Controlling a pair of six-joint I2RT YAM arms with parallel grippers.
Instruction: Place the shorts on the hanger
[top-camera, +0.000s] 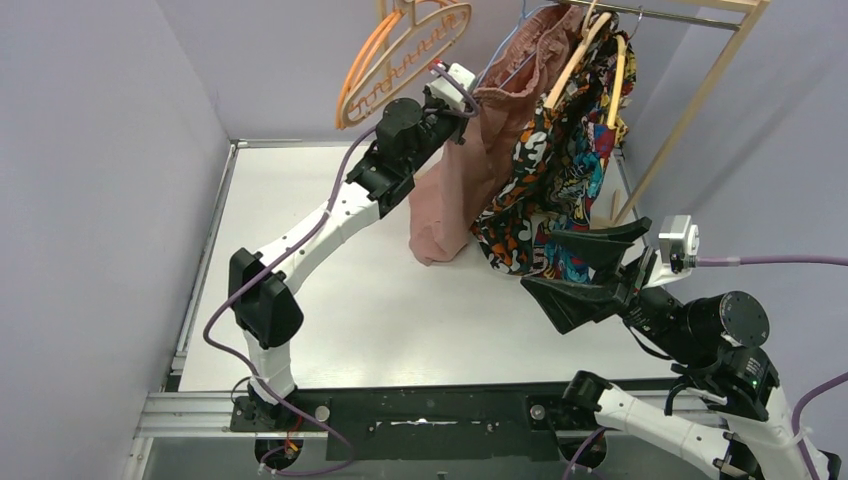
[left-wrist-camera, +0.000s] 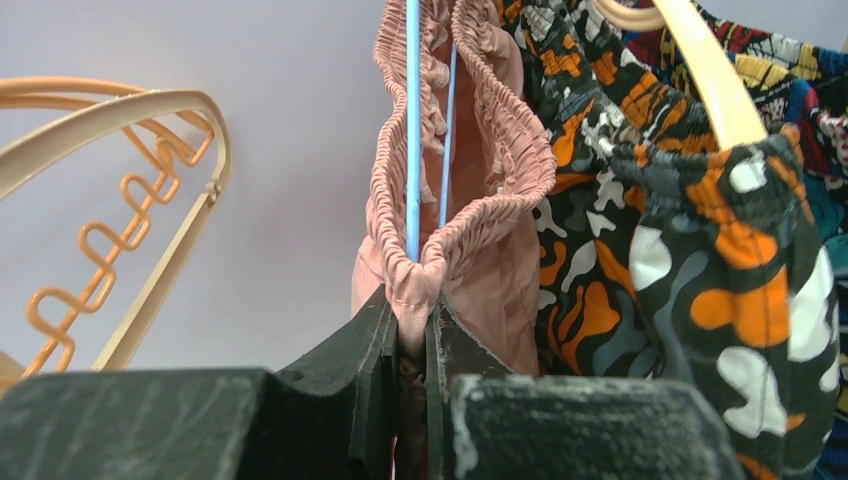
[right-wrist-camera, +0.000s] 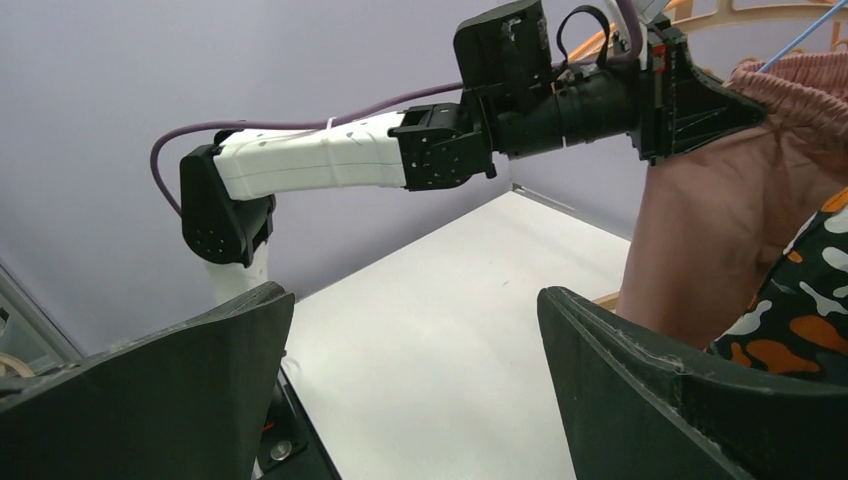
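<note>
Pinching the shorts (left-wrist-camera: 470, 200), the left gripper (left-wrist-camera: 412, 330) has them seemingly on the hanger (left-wrist-camera: 412, 120); release remains; right gripper (right-wrist-camera: 410, 300) gapes empty.

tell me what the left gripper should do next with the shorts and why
Probably open the left gripper and back off: it is shut on the waistband of the shorts, and the blue wire of the hanger already runs inside that waistband, so they look hung.

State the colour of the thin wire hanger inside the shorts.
Light blue; the thin wire hanger inside the dusty-pink fabric shorts, clearest in the left wrist view.
</note>
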